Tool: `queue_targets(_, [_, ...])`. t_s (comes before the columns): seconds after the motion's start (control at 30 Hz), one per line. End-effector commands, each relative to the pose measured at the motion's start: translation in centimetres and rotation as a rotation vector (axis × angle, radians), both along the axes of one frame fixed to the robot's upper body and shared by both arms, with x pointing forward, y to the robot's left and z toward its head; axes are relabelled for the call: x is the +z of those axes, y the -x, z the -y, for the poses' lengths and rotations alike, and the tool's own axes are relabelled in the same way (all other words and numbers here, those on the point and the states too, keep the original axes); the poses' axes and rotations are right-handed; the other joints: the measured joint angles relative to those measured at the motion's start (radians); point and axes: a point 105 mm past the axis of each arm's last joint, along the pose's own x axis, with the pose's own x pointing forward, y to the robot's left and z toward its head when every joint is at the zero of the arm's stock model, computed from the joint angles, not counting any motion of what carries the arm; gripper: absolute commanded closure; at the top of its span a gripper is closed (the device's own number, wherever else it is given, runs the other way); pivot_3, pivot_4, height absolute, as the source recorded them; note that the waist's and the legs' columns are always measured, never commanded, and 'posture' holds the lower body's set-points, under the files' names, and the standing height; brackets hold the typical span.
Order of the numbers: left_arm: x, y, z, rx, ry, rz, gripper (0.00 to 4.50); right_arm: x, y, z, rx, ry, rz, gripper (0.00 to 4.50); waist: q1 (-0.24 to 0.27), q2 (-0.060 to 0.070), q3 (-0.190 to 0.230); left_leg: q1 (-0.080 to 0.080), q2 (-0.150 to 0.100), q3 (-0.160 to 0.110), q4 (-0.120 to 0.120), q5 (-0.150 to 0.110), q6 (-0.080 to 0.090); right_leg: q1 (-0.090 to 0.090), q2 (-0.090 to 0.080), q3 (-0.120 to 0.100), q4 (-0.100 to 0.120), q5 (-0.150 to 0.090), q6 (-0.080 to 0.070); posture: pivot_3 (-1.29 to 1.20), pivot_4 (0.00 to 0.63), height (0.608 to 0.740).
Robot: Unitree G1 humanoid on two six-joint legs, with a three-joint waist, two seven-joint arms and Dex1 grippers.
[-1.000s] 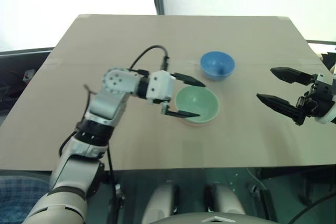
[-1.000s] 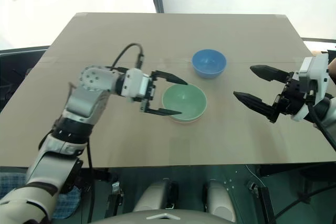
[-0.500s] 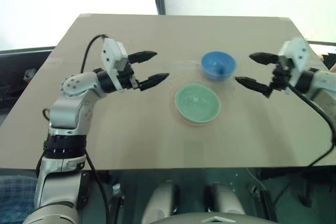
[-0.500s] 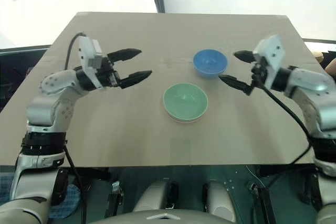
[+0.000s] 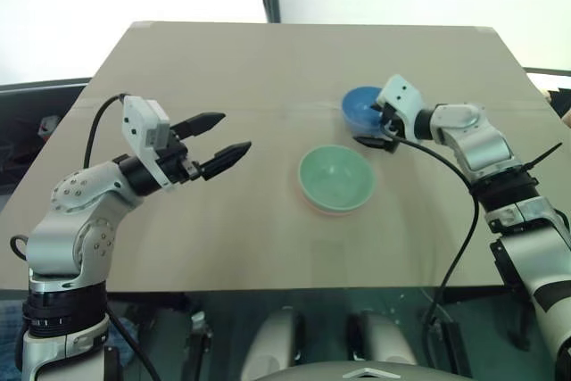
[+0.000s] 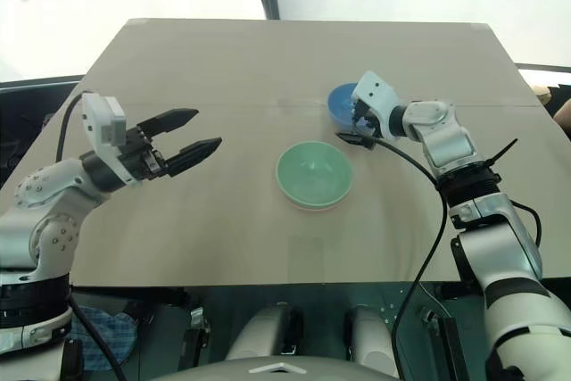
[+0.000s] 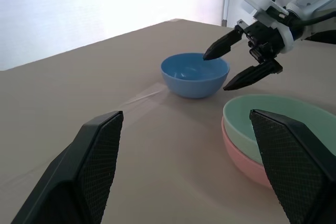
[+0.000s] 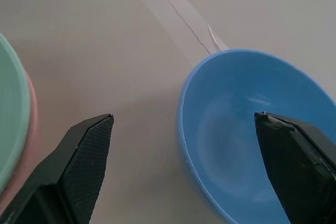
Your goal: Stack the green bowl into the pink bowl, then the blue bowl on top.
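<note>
Blue bowl (image 5: 361, 106) between spread fingers of right end effector (image 5: 378, 127).

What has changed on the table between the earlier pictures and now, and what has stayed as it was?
The left gripper drew away from the green bowl to the table's left side, open and empty. The right gripper swung in from the right and now straddles the blue bowl's rim, open. The green bowl stayed nested in the pink bowl; the blue bowl stayed put.

Both arms reach forward, left gripper (image 5: 223, 136) and right gripper (image 5: 373, 128) agape.
</note>
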Motion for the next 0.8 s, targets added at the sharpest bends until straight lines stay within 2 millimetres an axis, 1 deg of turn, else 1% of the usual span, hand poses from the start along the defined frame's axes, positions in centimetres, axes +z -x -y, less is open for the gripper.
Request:
queue_targets(0.03, [1.7,1.1,-0.1,0.009,0.011,0.06,0.43,0.5,-1.1,-0.3,-0.007,0.043,0.047,0.0,-0.005,0.0,0.0,0.0,0.0,0.0,0.0,0.0,0.0,0.0,0.0,0.0,0.0,0.0,0.0,0.0,0.15,0.74])
queue_targets(0.1, [2.0,1.4,-0.1,0.003,0.038,0.057,0.43,0.0,-1.4,-0.6,-0.007,0.054,0.036,0.0,-0.009,0.0,0.0,0.001,0.0,0.0,0.0,0.001,-0.001,0.0,0.0,0.0,0.001,0.0,0.0,0.0,0.15,0.74])
queue_targets(0.17, [2.1,1.9,0.1,-0.021,0.059,0.05,0.4,-0.4,-1.6,-0.9,-0.005,0.067,0.029,0.5,-0.013,0.0,0.0,0.001,0.0,0.0,-0.001,0.001,-0.002,0.0,0.0,0.0,0.001,0.0,0.0,0.0,0.15,0.74])
queue_targets(0.2, [2.1,2.1,0.1,-0.028,0.067,0.043,0.4,-0.6,-1.7,-0.9,-0.005,0.073,0.029,0.87,-0.014,0.001,0.0,0.001,0.0,0.0,-0.001,0.001,-0.002,0.0,0.0,0.0,0.001,0.0,0.0,0.0,0.15,0.74])
queue_targets(0.23, [2.1,2.2,0.1,-0.029,0.069,0.038,0.4,-0.7,-1.7,-1.0,-0.003,0.081,0.031,1.38,-0.014,0.001,0.0,0.001,0.0,0.0,-0.002,0.001,-0.002,0.0,0.0,0.0,0.001,0.0,0.0,0.0,0.15,0.74])
queue_targets(0.27, [2.0,2.3,0.0,-0.028,0.07,0.03,0.4,-0.7,-1.8,-1.0,0.0,0.087,0.033,1.61,-0.015,0.001,0.001,0.001,0.0,0.0,-0.002,0.001,-0.002,0.0,0.0,0.0,0.001,0.0,0.0,0.0,0.15,0.74])
queue_targets(0.33, [1.9,2.5,-0.1,-0.027,0.07,0.021,0.4,-0.7,-1.8,-1.1,0.007,0.09,0.035,2.47,-0.015,0.001,0.001,0.001,0.0,0.0,-0.002,0.001,-0.003,0.0,0.0,0.0,0.001,0.0,0.0,0.0,0.15,0.74])
queue_targets(0.37, [1.9,2.5,-0.1,-0.026,0.073,0.018,0.4,-0.7,-1.9,-1.2,0.009,0.089,0.036,3.15,-0.015,0.001,0.001,0.001,0.0,0.0,-0.002,0.001,-0.003,0.0,0.0,0.0,0.001,0.0,0.0,0.0,0.15,0.74])
queue_targets(0.4, [1.9,2.5,-0.1,-0.027,0.076,0.015,0.4,-0.7,-1.9,-1.2,0.011,0.09,0.037,3.28,-0.015,0.001,0.001,0.001,0.0,0.0,-0.002,0.001,-0.003,0.0,0.0,0.0,0.001,0.0,0.0,0.0,0.15,0.74])
queue_targets(0.43, [1.9,2.6,-0.1,-0.027,0.077,0.013,0.4,-0.7,-1.9,-1.2,0.013,0.092,0.039,3.8,-0.015,0.001,0.001,0.001,0.0,0.0,-0.002,0.001,-0.003,0.0,0.0,0.0,0.001,0.0,0.0,0.0,0.15,0.74])
queue_targets(0.5, [1.8,2.6,0.0,-0.029,0.079,0.009,0.4,-0.7,-1.9,-1.3,0.017,0.094,0.042,4.41,-0.015,0.001,0.001,0.001,0.0,0.0,-0.002,0.001,-0.003,0.0,0.0,0.0,0.001,0.0,0.0,0.0,0.15,0.74])
queue_targets(0.67, [1.7,2.6,0.1,-0.037,0.084,0.0,0.4,-0.5,-1.9,-1.2,0.022,0.1,0.056,4.41,-0.015,0.002,0.001,0.001,0.0,0.0,-0.002,0.001,-0.003,0.0,0.0,0.0,0.001,0.0,0.0,0.0,0.15,0.74])
queue_targets(0.8, [2.0,2.3,0.3,-0.063,0.109,0.009,0.4,-0.7,-1.4,-1.1,0.067,0.119,0.079,4.41,-0.014,0.002,0.001,0.001,0.0,0.0,-0.002,0.001,-0.003,0.0,0.0,0.0,0.001,0.0,0.0,0.0,0.15,0.74])
